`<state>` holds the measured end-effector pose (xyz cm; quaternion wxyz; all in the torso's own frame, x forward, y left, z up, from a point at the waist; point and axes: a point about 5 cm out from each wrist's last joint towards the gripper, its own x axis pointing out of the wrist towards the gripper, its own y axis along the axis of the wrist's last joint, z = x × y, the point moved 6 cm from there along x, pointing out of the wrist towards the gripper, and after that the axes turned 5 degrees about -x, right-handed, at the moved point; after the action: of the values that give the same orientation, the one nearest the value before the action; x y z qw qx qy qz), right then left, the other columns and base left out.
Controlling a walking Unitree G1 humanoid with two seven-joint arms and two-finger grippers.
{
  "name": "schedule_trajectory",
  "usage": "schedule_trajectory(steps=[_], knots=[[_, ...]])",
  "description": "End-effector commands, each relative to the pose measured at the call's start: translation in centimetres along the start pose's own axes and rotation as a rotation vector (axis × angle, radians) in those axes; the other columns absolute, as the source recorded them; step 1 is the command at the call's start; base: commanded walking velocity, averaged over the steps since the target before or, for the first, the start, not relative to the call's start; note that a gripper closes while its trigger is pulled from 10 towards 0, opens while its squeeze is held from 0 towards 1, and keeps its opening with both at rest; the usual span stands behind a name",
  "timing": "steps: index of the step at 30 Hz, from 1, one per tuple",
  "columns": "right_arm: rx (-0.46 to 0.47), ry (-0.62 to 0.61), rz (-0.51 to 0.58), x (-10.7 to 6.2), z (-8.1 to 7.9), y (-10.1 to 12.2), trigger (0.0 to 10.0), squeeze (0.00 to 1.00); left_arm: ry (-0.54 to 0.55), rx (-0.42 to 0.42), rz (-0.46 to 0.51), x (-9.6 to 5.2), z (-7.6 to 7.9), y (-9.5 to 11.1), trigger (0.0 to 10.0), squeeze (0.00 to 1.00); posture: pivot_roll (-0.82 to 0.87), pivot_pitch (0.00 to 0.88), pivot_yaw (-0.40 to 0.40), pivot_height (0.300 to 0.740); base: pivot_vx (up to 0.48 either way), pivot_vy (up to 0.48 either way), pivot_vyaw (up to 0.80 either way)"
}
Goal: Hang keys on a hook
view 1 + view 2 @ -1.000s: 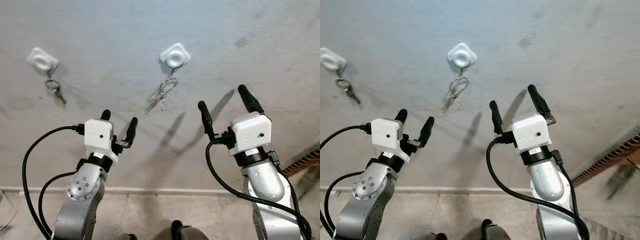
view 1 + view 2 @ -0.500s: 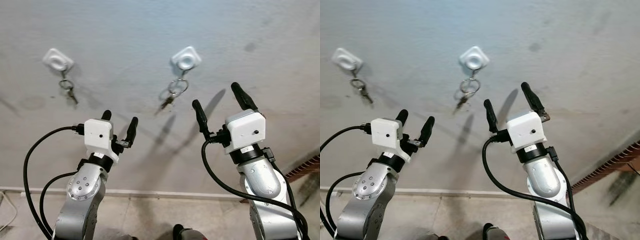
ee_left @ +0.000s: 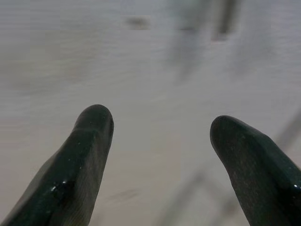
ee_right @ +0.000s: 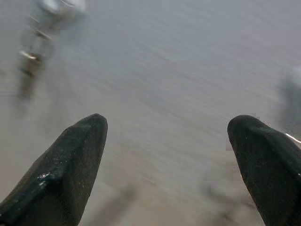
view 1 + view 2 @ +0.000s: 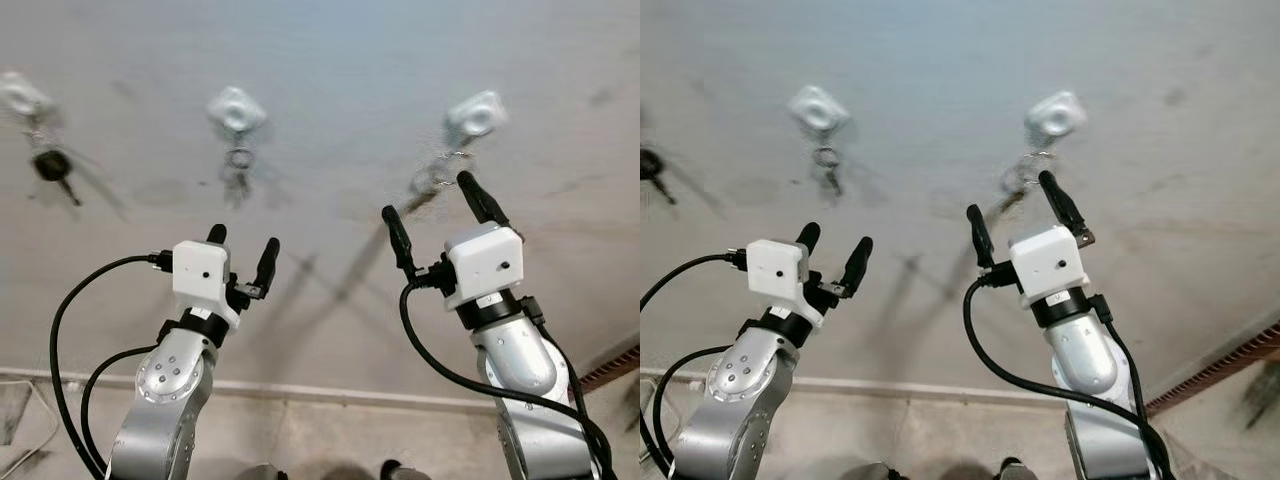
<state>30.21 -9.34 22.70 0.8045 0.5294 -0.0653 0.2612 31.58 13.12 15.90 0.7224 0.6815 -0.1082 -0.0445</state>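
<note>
Swinging leftward, the head camera is shifting the whole wall scene to the right, and a third hook with a dark key (image 5: 48, 166) is coming into view at the far left; the things on the wall themselves are not moving. Both arms are staying raised toward the wall. The right pincer (image 5: 437, 213) is hanging spread wide and gripping nothing, its outer fingertip just below the right hook (image 5: 476, 114) and overlapping the key ring (image 5: 436, 178) dangling there. That set of keys is already hanging from its hook, so the spread fingers probably mean a release is finished. The left pincer (image 5: 240, 247) is also standing parted and empty, below the middle hook (image 5: 236, 108), where another small key set (image 5: 237, 168) is hanging, well apart from the fingers. Each set is dangling straight down from its white wall hook, held by its ring alone.
</note>
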Motion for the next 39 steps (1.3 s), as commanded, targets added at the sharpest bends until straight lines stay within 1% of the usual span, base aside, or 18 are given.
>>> schedule_trajectory(steps=[1,10,12,14,16,18,20,22,25,27,28,30,34,35,36,37,38,39], knots=[[-0.012,-0.008,-0.001,0.0,0.5,-0.1,10.0,0.0,-0.021,-0.002,0.009,0.0,0.6,0.4,10.0,0.0,-0.03,0.17,0.03,0.74,0.0,0.39,0.0],[-0.025,-0.009,-0.009,0.1,0.6,-0.3,10.0,0.0,-0.023,0.0,0.002,-0.1,0.6,0.3,10.0,0.0,-0.03,0.175,0.031,0.74,0.0,0.385,0.0],[-0.017,-0.008,-0.022,-0.1,0.5,-0.6,10.0,0.0,-0.027,0.013,0.004,-0.1,0.6,0.3,10.0,0.0,-0.03,0.177,0.03,0.74,0.0,0.0,0.0],[-0.002,-0.011,-0.045,-0.5,0.4,-1.1,10.0,0.0,-0.028,0.022,0.002,-0.2,0.7,0.1,10.0,0.0,-0.03,0.177,0.03,0.74,0.0,0.0,0.0],[0.025,-0.021,-0.086,-1.1,0.4,-2.1,10.0,0.0,-0.026,0.018,-0.001,-0.3,0.7,-0.1,10.0,0.0,-0.03,0.178,0.03,0.74,0.0,0.0,0.0],[0.053,-0.036,-0.127,-1.9,0.4,-3.0,10.0,0.0,-0.005,0.031,-0.004,-0.6,0.2,-0.5,10.0,0.0,-0.03,0.179,0.029,0.74,0.0,0.0,0.0],[0.054,-0.035,-0.135,-2.1,0.4,-3.2,10.0,0.0,0.006,0.034,-0.006,-0.7,0.0,-0.6,10.0,0.0,-0.03,0.179,0.029,0.74,0.0,0.0,0.0],[0.061,-0.033,-0.148,-2.4,0.3,-3.5,10.0,0.0,0.016,0.061,-0.032,-1.5,-0.5,-1.7,10.0,0.0,-0.03,0.177,0.027,0.74,0.0,0.0,0.0],[0.067,-0.028,-0.153,-2.4,0.1,-3.6,10.0,0.0,0.017,0.079,-0.048,-1.8,-0.7,-2.2,10.0,0.0,-0.03,0.176,0.025,0.74,0.0,0.0,0.0],[0.088,-0.014,-0.191,-2.5,-0.3,-4.6,10.0,0.0,0.026,0.089,-0.086,-2.4,-1.3,-3.6,10.0,0.0,-0.03,0.175,0.023,0.74,0.0,0.0,0.0],[0.088,-0.014,-0.191,-2.5,-0.3,-4.6,10.0,0.0,0.026,0.089,-0.086,-2.4,-1.3,-3.6,10.0,0.0,-0.03,0.175,0.023,0.74,0.0,0.0,0.0],[0.155,-0.022,-0.268,-3.1,-0.6,-6.6,10.0,0.0,0.048,0.108,-0.145,-3.2,-2.2,-5.7,10.0,0.0,-0.02,0.172,0.019,0.74,0.0,0.0,0.0],[0.184,-0.036,-0.315,-3.7,-0.4,-7.9,10.0,0.0,0.067,0.11,-0.19,-4.1,-2.9,-7.3,10.0,0.0,-0.02,0.167,0.015,0.74,0.0,0.0,0.0],[0.194,-0.041,-0.343,-4.2,-0.5,-8.6,10.0,0.0,0.068,0.118,-0.207,-4.5,-3.1,-8.0,10.0,0.0,-0.02,0.168,0.014,0.74,0.0,0.0,0.0],[0.216,-0.041,-0.426,-5.3,-0.8,-10.5,10.0,0.0,0.073,0.131,-0.256,-5.4,-3.6,-9.6,10.0,0.0,-0.02,0.167,0.013,0.74,0.0,0.0,0.0],[0.225,-0.041,-0.456,-5.8,-0.9,-11.2,10.0,0.0,0.074,0.137,-0.273,-5.7,-3.7,-10.1,10.0,0.0,-0.02,0.167,0.013,0.74,0.0,0.0,0.0],[0.236,-0.044,-0.486,-6.3,-1.0,-11.9,10.0,0.0,0.083,0.134,-0.294,-6.0,-4.0,-10.7,10.0,0.0,-0.02,0.167,0.01,0.74,0.0,0.0,0.0],[0.234,-0.029,-0.551,-7.4,-1.4,-13.4,10.0,0.0,0.098,0.109,-0.345,-6.7,-4.4,-12.2,10.0,0.0,-0.02,0.166,0.011,0.74,0.0,0.0,0.0]])
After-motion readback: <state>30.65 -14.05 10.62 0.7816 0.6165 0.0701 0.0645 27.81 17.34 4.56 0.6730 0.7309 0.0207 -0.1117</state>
